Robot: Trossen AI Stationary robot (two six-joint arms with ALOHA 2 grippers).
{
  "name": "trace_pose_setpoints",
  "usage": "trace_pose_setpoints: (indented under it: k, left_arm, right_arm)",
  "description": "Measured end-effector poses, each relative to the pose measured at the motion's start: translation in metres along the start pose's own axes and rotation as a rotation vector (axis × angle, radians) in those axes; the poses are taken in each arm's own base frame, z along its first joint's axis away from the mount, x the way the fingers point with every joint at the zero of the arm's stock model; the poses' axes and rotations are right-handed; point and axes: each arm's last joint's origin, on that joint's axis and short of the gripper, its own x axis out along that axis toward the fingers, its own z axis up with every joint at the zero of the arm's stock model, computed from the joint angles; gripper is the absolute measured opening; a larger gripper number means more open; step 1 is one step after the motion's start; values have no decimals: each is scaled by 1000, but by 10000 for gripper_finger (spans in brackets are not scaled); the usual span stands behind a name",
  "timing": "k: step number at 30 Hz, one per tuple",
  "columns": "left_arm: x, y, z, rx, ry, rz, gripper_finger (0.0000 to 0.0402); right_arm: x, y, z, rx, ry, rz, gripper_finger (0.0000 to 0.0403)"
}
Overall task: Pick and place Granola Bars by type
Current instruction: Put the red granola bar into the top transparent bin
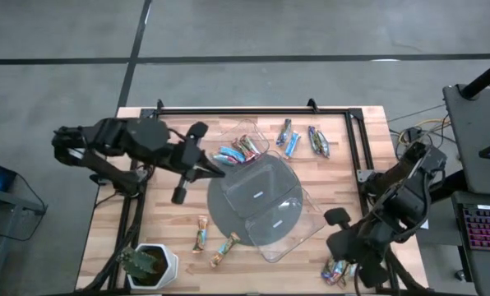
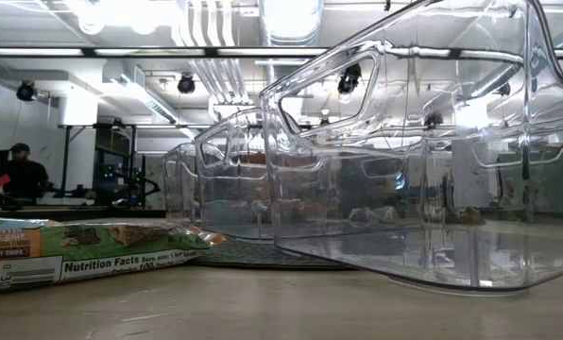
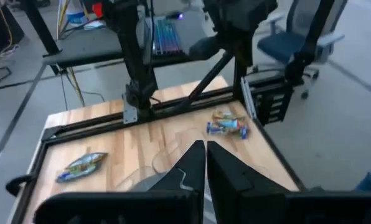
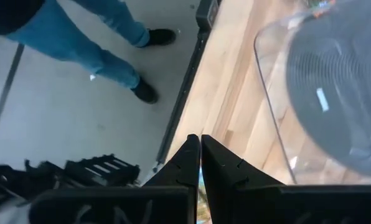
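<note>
Granola bars lie scattered on the wooden table. A blue and pink group (image 1: 235,152) lies at a clear tray on the far side. Blue bars (image 1: 288,136) and purple-green bars (image 1: 317,141) lie farther right. Two orange-brown bars (image 1: 200,233) (image 1: 225,248) are near the plant, and one cluster (image 1: 339,270) sits at the near right corner. My left gripper (image 1: 216,170) (image 3: 205,149) is shut, hovering beside the blue and pink group and holding nothing. My right gripper (image 4: 200,144) is shut above the near right corner.
Two clear plastic trays (image 1: 270,205) (image 2: 423,151) rest on a grey disc (image 1: 228,205) mid-table. A white-potted plant (image 1: 146,265) stands at the near left corner. Black rails (image 1: 253,111) frame the table. One bar (image 2: 74,250) lies close to the low camera. A person's legs (image 4: 104,43) stand beside the table.
</note>
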Motion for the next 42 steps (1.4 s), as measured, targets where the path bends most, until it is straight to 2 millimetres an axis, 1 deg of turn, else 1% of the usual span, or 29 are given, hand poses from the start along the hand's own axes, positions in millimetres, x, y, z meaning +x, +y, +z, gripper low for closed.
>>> trace_pose_setpoints:
  k: [5,8,10,12,16,22,25,30,34,36,42]
  left_arm:
    - [-4,-2,-43,-52,-37,22,0]
    - [-7,-4,-65,-107,-80,37,0]
    - [-10,-4,-74,-138,-135,39,0]
    - [-16,-5,-79,-160,-195,38,0]
    - [-29,-4,-82,-189,-259,45,0]
    - [-46,-3,-79,-207,-307,50,0]
    - [-51,-2,-77,-210,-316,62,0]
    - [-51,-2,-77,-210,-312,65,0]
    - [-50,-2,-78,-210,-302,65,0]
    - [-49,-2,-78,-212,-297,64,0]
    - [-49,-2,-78,-214,-295,63,0]
  right_arm:
    - [0,-1,-1,114,14,-10,8]
    - [7,-1,-2,159,56,-33,8]
    - [13,1,-2,158,89,-28,9]
    - [19,3,-1,158,116,-13,14]
    - [29,5,1,149,142,-14,46]
    - [40,6,3,136,163,-55,125]
    - [47,7,-2,122,214,-108,165]
    - [57,17,-12,69,268,-154,217]
    - [69,28,-23,23,313,-177,241]
    - [77,34,-32,11,339,-191,248]
    - [103,48,-65,-45,396,-236,247]
